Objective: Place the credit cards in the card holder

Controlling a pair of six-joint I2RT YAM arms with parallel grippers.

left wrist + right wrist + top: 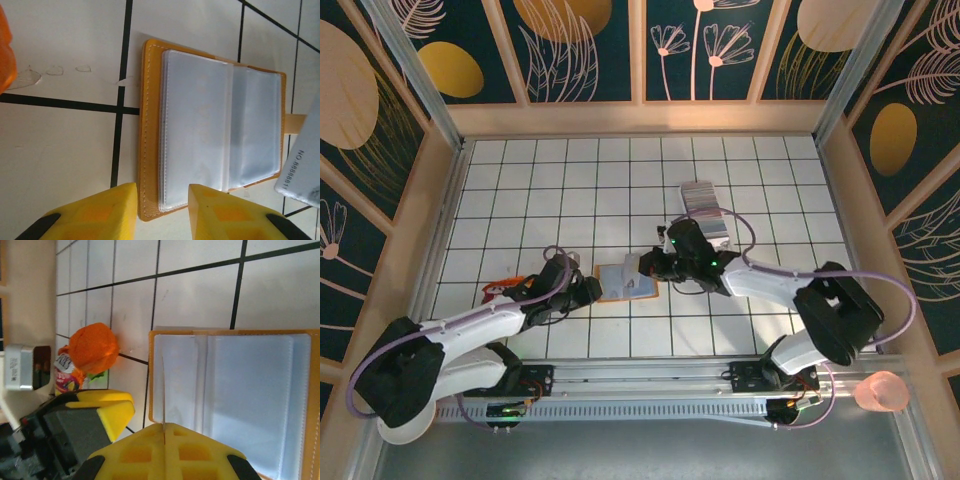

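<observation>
over the open card holder (150, 125), right pincer (164, 427) gripped one credit card (302, 165) edge-on, not yet sleeved; left pincer (162, 192) stood part-open astride its edge; sleeves (200, 130) looked empty.

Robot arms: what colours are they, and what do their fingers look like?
The left arm and right arm are white tubes with chunky black joints. A thin purple cable loops along each. Their fingers are bright yellow blocks with black patches, and tiny green lights glow on the right wrist.
</observation>
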